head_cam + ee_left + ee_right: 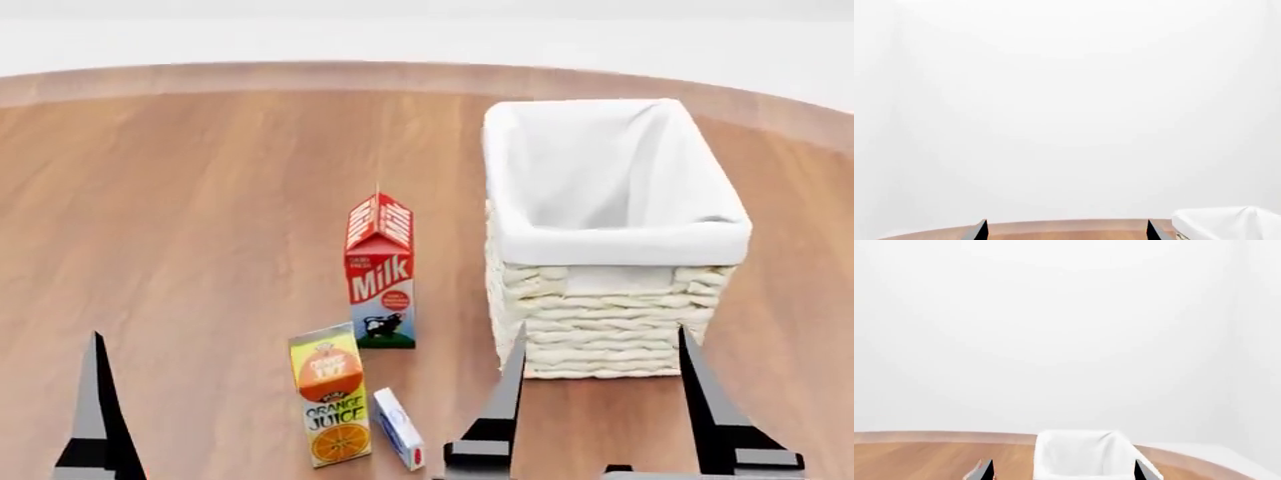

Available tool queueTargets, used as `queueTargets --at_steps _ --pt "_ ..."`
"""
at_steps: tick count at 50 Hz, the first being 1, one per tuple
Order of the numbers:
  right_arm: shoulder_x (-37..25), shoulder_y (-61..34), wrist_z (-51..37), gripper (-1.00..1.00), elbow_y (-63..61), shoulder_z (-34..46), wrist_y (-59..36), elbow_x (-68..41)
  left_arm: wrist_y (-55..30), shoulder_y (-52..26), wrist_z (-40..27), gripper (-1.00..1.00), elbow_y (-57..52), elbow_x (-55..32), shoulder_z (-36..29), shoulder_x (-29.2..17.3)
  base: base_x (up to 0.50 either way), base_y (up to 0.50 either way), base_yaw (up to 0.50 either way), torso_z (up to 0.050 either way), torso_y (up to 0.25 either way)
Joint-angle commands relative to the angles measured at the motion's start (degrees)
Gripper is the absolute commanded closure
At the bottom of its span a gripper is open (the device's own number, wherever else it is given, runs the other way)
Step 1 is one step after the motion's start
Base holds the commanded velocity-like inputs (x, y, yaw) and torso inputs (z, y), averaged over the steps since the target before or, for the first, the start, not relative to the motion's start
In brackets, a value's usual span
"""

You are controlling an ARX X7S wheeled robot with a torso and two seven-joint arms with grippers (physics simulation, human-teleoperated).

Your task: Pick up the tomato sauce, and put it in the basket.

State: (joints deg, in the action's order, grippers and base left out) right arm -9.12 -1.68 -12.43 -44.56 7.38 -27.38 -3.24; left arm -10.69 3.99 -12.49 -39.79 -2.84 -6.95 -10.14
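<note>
- The right gripper [601, 345] has its two fingers wide apart, holding nothing, low in front of the basket [607, 310].
- Only one finger of the left gripper [96, 400] shows in the head view; its wrist view shows both tips apart.
- The milk carton [382, 272] stands up; the juice carton [330, 395] stands up too, with a small white box [398, 428] beside it.
- No picture shows the tomato sauce, so the robot probably must look for it first.

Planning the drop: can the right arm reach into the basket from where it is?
Probably yes. The right gripper sits open just in front of the basket, whose top is open with nothing between them. It holds nothing; no tomato sauce is visible.
</note>
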Motion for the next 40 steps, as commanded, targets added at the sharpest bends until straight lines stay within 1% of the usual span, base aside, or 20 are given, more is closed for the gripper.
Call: queueTargets --at_steps 1,20,28,30,37,38,39,40 --pt "-0.5 -0.1 0.2 -1.00 0.2 0.4 0.7 -1.3 -0.1 0.1 -0.6 -1.00 -0.5 -0.3 -0.4 -0.4 0.27 -0.50 0.00 0.000 0.000" --pt "-1.2 -0.4 -0.6 -1.00 0.7 1.0 0.6 -1.9 2.0 0.4 -1.2 -1.00 1.5 -1.0 -1.0 -1.1 0.26 -0.50 0.00 0.000 0.001" --pt "-1.6 -0.5 -1.1 -1.00 0.9 1.4 0.0 -1.7 1.7 0.3 -1.6 -1.00 1.2 -1.2 -1.2 -1.3 0.26 -0.50 0.00 0.000 0.000" --pt "-1.7 -0.8 -1.4 -1.00 1.0 1.7 -0.9 -1.5 2.0 0.4 -1.6 -1.00 1.4 -1.2 -1.3 -1.4 0.00 -0.47 0.00 0.000 0.000" --pt "-1.9 -0.9 -1.7 -1.00 0.7 1.8 -1.2 -1.7 2.0 0.3 -1.9 -1.00 1.4 -1.5 -1.4 -1.6 -0.46 -0.34 0.00 0.000 0.002" --pt "-2.0 -0.8 -1.6 -1.00 0.7 1.9 -0.8 -1.7 2.1 0.4 -2.0 -1.00 1.5 -1.4 -1.4 -1.7 -0.14 -0.34 0.00 0.000 0.000" --pt "-2.0 -0.1 -1.4 -1.00 0.5 1.5 1.8 -2.2 2.0 0.4 -2.0 -1.00 1.4 -1.5 -1.4 -1.7 0.19 -0.38 0.00 0.000 0.000" --pt "-2.0 -0.3 -1.5 -1.00 0.5 1.3 0.7 -2.5 1.8 0.3 -2.1 -1.00 1.2 -1.6 -1.4 -1.7 0.35 -0.43 0.00 0.000 0.000"
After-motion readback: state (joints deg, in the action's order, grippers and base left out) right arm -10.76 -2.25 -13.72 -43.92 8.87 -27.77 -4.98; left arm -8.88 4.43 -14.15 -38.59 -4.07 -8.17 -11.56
